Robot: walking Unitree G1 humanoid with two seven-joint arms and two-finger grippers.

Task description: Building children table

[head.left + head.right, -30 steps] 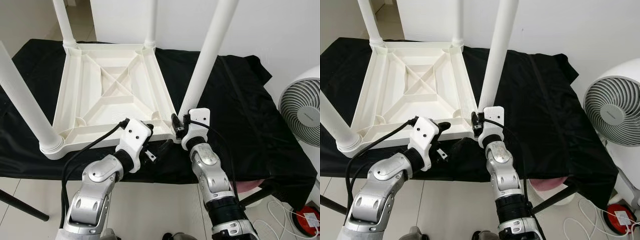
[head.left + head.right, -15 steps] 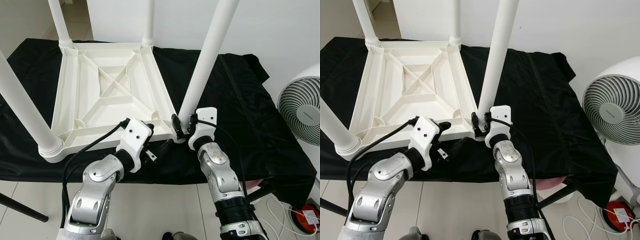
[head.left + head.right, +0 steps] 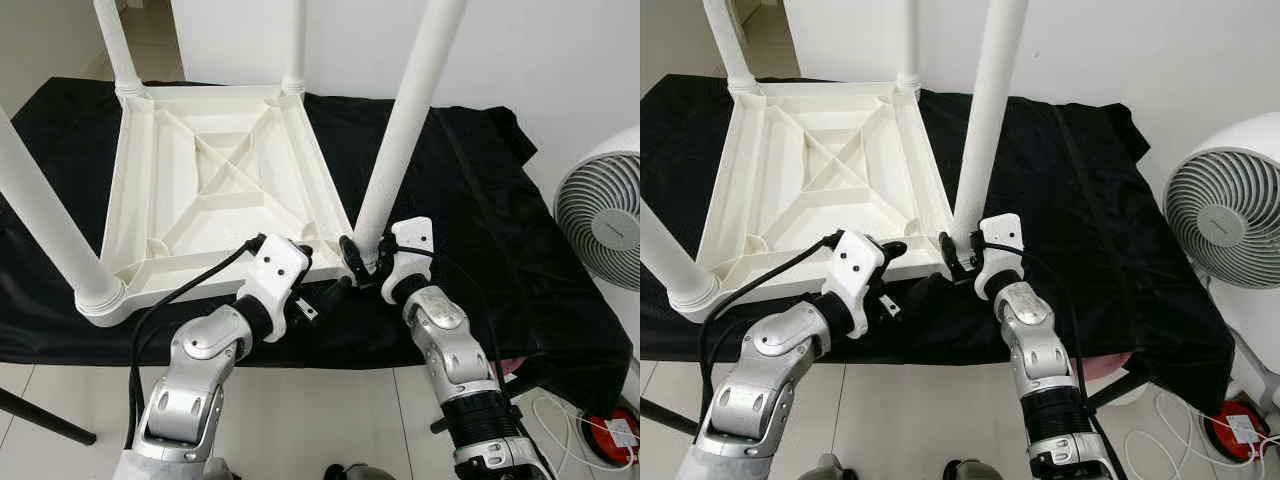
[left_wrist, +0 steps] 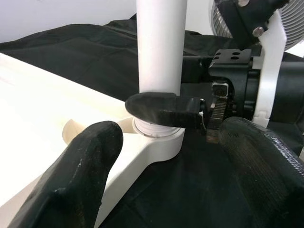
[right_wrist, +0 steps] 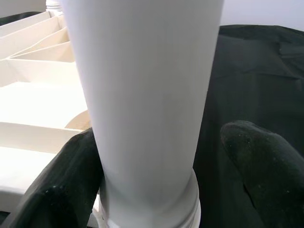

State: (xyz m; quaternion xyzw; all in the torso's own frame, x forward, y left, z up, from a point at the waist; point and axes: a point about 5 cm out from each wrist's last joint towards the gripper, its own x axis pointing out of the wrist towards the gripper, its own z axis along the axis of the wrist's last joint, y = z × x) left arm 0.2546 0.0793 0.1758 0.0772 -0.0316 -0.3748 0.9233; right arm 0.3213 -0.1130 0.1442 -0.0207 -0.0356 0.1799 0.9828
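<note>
Children's table [image 3: 215,190], white and upside down, lies on a black-draped surface [image 3: 480,200]. Nearest, the left gripper [image 3: 325,292] hovers with fingers apart just short of its near right corner. At that corner the right gripper [image 3: 958,255] has its fingers around the upright leg [image 3: 405,120]. At 3 o'clock stands a fan [image 3: 600,205].
</note>
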